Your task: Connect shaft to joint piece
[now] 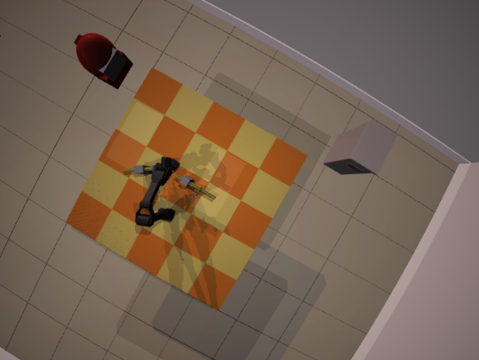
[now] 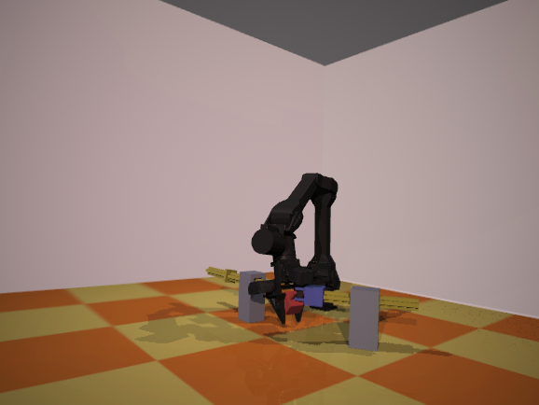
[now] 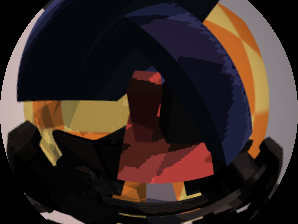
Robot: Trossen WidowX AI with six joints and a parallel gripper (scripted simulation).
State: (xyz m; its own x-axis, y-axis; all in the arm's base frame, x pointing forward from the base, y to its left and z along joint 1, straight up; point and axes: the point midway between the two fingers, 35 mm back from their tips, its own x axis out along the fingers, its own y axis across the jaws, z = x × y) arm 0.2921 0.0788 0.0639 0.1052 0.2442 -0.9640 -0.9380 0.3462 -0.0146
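The red joint piece hangs on the blue fork at the end of the first yellow shaft. That shaft runs through its grey block. My gripper points down and is shut on the red joint piece, one finger on each side. The second yellow shaft, with a collar, runs through the other grey block. The arm hides the joint piece in the top view. Its opening cannot be made out.
The black arm arches over from its base beside the shafts. The blocks stand on an orange and yellow checkered surface. A red rounded object and a pale box stand outside the checkered area.
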